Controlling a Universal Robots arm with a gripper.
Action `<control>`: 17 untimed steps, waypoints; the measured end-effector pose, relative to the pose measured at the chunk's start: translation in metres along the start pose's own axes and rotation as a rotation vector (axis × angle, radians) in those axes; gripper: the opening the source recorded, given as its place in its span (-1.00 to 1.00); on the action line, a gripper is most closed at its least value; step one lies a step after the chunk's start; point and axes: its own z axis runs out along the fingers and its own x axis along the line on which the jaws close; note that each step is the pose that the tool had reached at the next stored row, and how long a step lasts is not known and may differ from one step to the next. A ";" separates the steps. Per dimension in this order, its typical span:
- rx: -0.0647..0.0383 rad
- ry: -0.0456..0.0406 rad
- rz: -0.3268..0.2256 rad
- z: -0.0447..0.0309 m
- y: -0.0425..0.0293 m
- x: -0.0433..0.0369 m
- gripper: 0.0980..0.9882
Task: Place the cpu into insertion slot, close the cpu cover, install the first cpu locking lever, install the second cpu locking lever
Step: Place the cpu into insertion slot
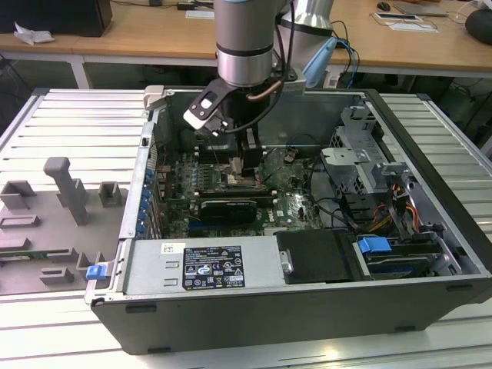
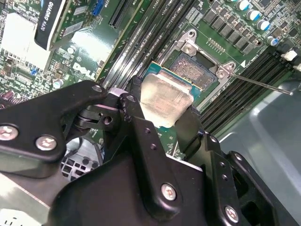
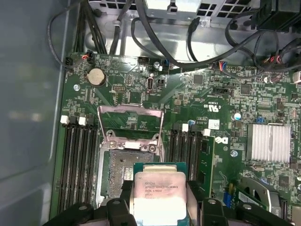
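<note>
Black end effector (image 3: pixel 159 195) clamping the cpu (image 3: pixel 157 186), hovering over the insertion slot (image 3: pixel 120 165), cpu cover (image 3: pixel 130 109) standing raised, grey tray (image 1: pixel 46 231) lying at nine o'clock of the case (image 1: pixel 307 307), exterior view

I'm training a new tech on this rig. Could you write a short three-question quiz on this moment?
1. True or false: the cpu already sits in the insertion slot.
2. The cpu cover is: A) swung open, B) shut over the slot, C) lying outside the case.
3. Fill in: the pincer grips the ____.
Key: 1 false, the pincer holds it; 2 A; 3 cpu.
</note>
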 end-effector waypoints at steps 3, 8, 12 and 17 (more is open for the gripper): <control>0.000 -0.0012 0.016 0.0038 0.0000 0.0028 -0.02; 0.000 0.0029 0.017 0.0084 -0.0002 0.0055 -0.02; 0.000 0.0032 0.017 0.0108 -0.0004 0.0055 -0.02; 0.000 0.0032 0.017 0.0114 -0.0007 0.0055 -0.02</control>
